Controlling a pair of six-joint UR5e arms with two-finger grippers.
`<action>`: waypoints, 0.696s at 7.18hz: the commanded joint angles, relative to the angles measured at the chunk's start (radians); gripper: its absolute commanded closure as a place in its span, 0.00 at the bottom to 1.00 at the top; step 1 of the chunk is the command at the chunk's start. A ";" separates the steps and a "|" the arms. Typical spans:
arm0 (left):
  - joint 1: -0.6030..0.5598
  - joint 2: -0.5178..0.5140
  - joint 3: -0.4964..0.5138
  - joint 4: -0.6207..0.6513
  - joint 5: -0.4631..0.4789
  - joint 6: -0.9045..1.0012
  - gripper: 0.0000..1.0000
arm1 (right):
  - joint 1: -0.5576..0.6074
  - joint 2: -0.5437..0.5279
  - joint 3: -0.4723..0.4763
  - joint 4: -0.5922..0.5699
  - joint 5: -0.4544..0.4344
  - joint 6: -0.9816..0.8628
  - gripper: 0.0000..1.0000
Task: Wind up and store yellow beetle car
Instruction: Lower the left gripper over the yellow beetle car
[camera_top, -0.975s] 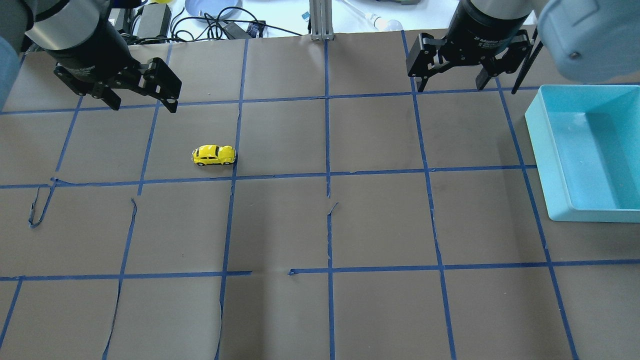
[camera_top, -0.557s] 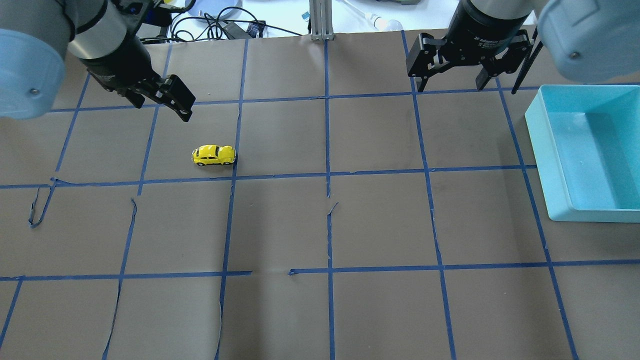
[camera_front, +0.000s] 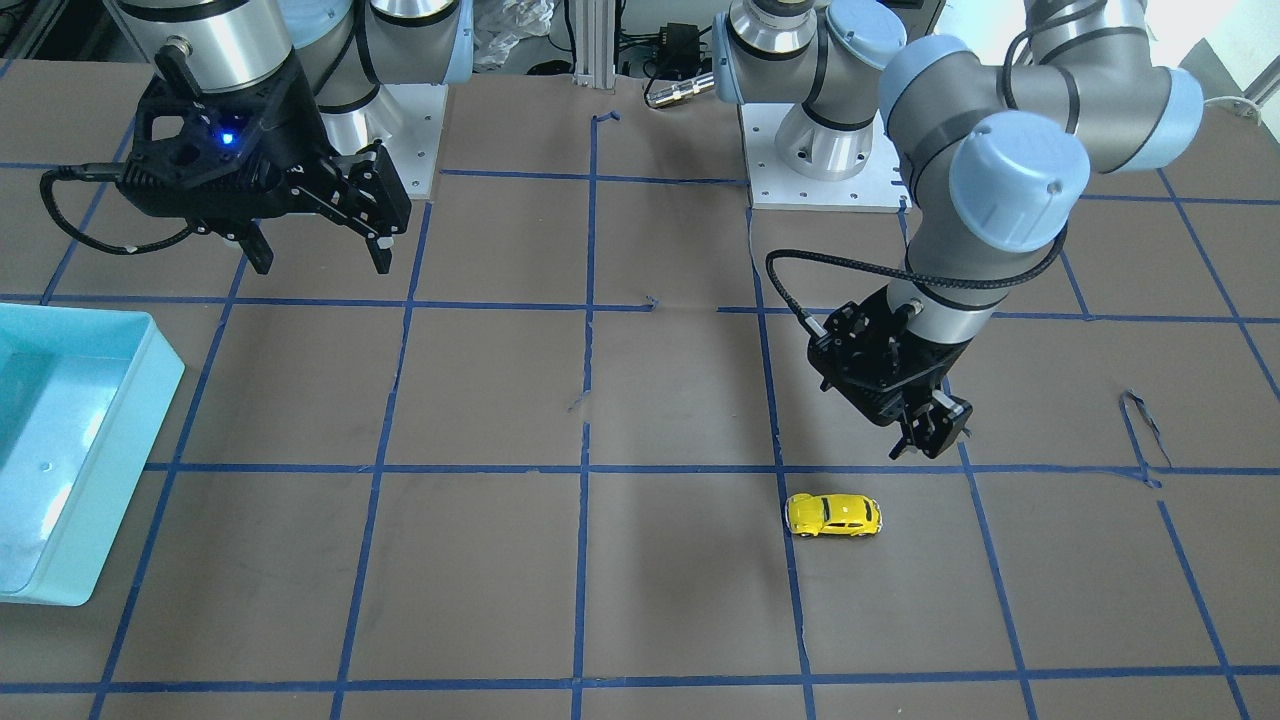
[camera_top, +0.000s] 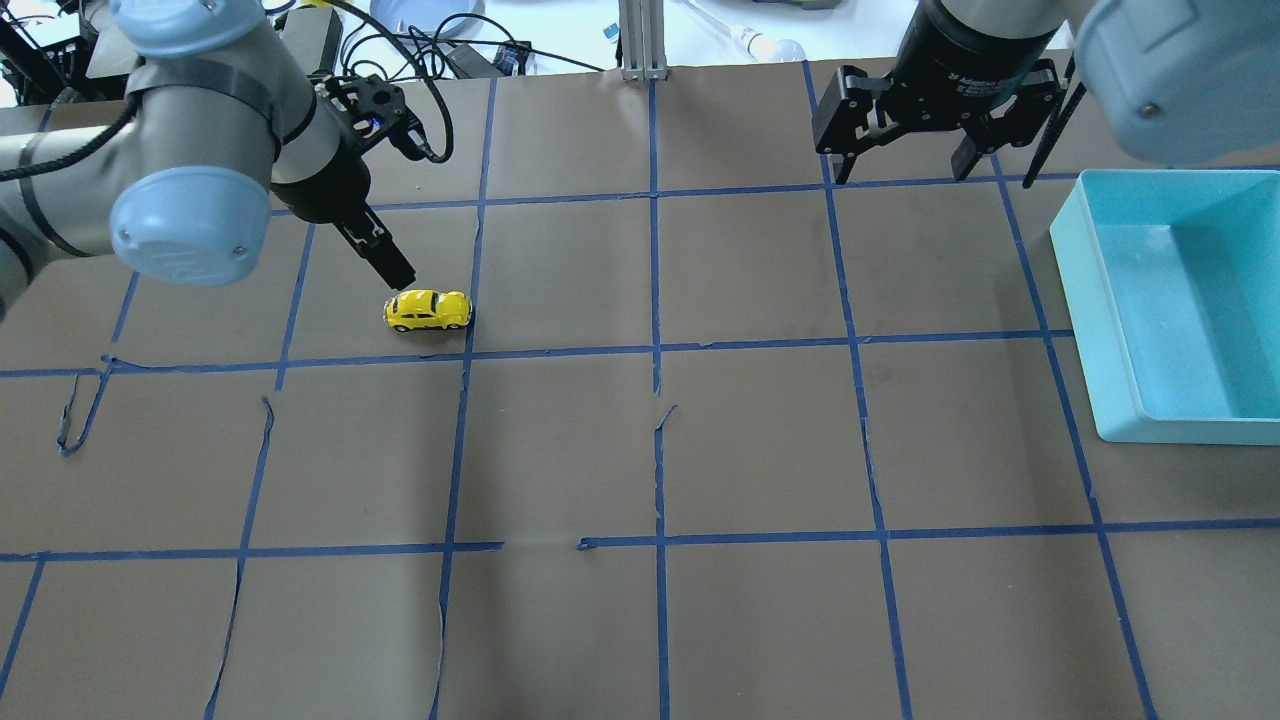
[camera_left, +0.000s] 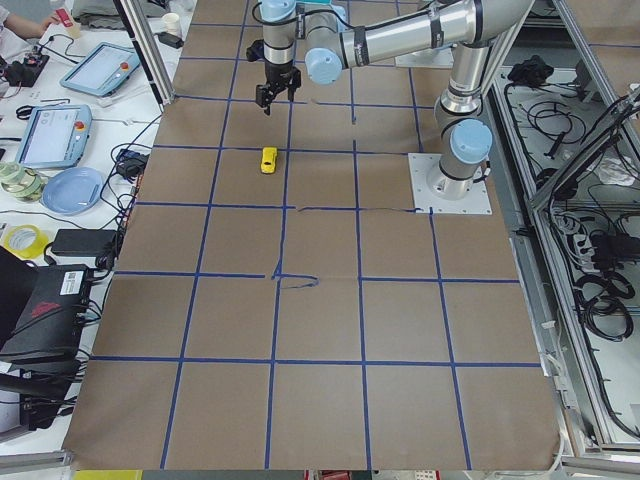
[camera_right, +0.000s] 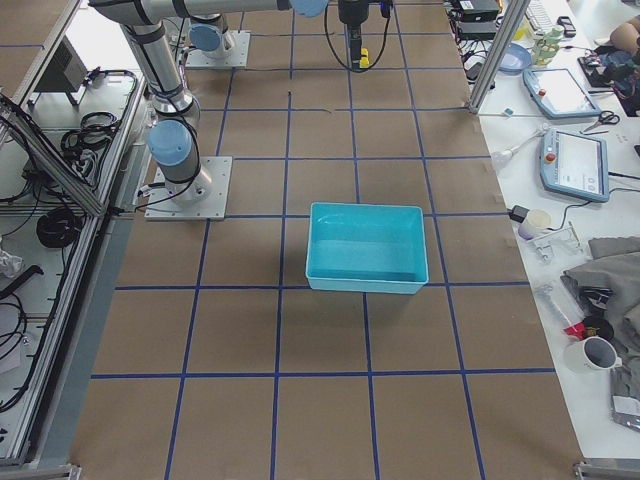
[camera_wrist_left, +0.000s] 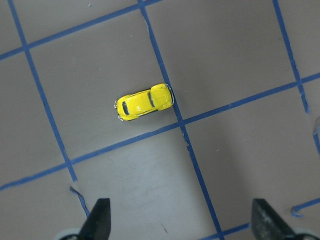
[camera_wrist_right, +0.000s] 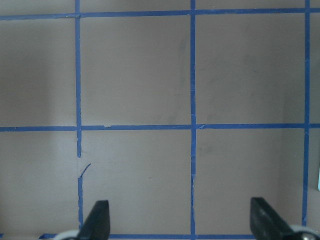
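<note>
The yellow beetle car (camera_top: 428, 310) stands on its wheels on the brown paper, left of centre; it also shows in the front view (camera_front: 833, 514) and the left wrist view (camera_wrist_left: 145, 101). My left gripper (camera_top: 398, 275) hovers well above the table just beyond the car, apart from it. Its jaws stand wide open and empty in the left wrist view (camera_wrist_left: 182, 222), with the car ahead of the fingertips, not between them. My right gripper (camera_top: 905, 170) is open and empty at the far right, above bare paper (camera_wrist_right: 181, 220).
A light-blue bin (camera_top: 1085, 320) stands empty at the table's right edge, also in the front view (camera_front: 130, 440). Blue tape lines form a grid on the paper, with loose tape curls at the left (camera_top: 75, 420). Cables and clutter lie beyond the far edge.
My left arm has swung in and down from the far left toward the car, and its gripper has turned. The car and the right arm have not moved.
</note>
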 joint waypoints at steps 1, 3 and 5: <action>0.001 -0.087 -0.017 0.090 0.006 0.286 0.00 | 0.000 0.000 0.000 0.000 0.000 0.000 0.00; 0.004 -0.176 -0.017 0.146 0.019 0.458 0.00 | 0.000 0.000 0.000 0.000 0.000 0.000 0.00; 0.002 -0.239 -0.009 0.202 0.053 0.596 0.06 | 0.000 0.000 0.000 0.000 0.000 0.000 0.00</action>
